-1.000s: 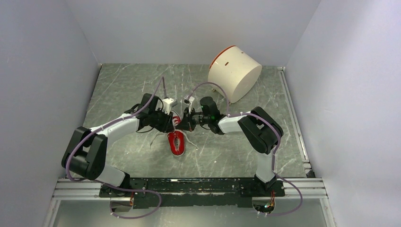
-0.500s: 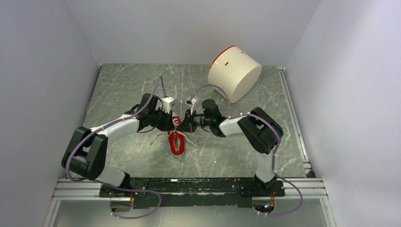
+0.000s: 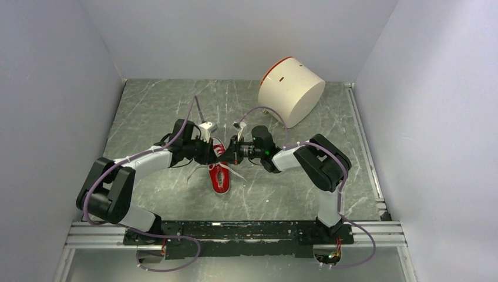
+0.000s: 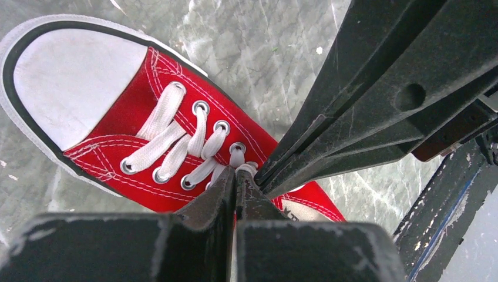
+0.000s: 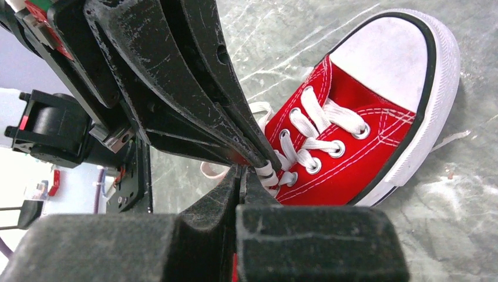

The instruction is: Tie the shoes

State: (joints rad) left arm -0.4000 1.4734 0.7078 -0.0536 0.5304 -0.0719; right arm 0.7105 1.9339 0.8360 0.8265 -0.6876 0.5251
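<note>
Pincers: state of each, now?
Left pincer: closed, pinching the white laces by the top eyelets.
Right pincer: closed at the laces; grip itself cannot be told.

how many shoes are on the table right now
1. The red sneaker lies mid-table, heel toward the arm bases, with the left gripper and right gripper shut on its laces. No second shoe shows; the white drum could hide one.

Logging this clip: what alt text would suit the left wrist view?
A small red sneaker with a white toe cap lies on a grey marbled table, its white laces threaded through metal eyelets. The left gripper, shut, meets the laces at the top eyelets, and the right gripper reaches in from the upper right to the same spot.
</note>
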